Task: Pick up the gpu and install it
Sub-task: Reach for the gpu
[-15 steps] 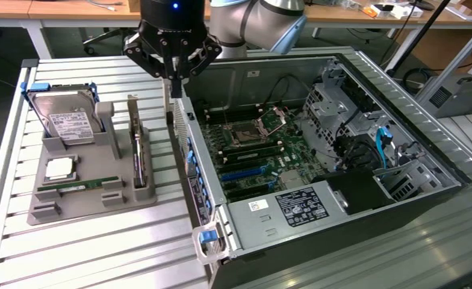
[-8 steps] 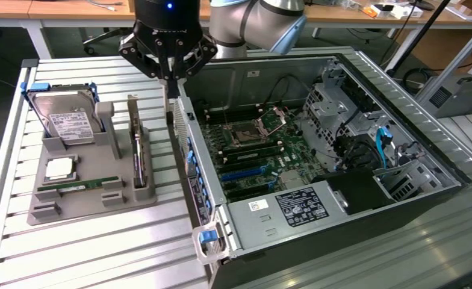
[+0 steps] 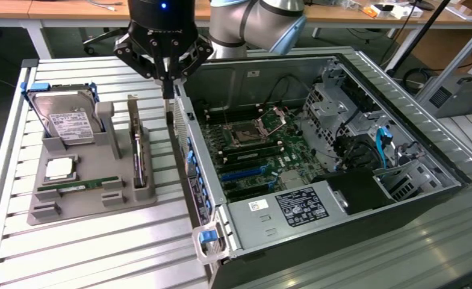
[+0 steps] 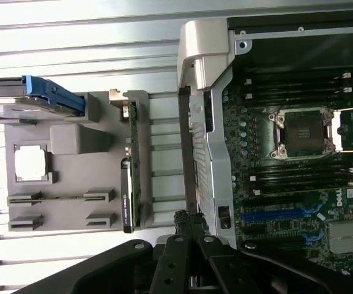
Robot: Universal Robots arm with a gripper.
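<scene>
Slatted silvery metal table (image 3: 99,253) carries two things directly: a grey moulded holder tray (image 3: 99,165) toward the exterior view's left, and an open computer case (image 3: 260,208) just beside it on the exterior view's right, lying on its side, interior facing up.

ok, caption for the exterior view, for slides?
Shut gripper hovers at the edge of the open case; gpu stands on edge in the gray holder, untouched.

Reading as I go: pale letters on the motherboard (image 4: 346,195), beside the blue slots (image 4: 280,215), look like DELL. The hard drive (image 3: 57,101) has a white label (image 3: 69,127), its print too small for me. The power supply (image 3: 256,221) carries a black label (image 3: 300,205) with white print I can't read. Tiny pale marks on the gpu (image 4: 126,202) are illegible too.
</scene>
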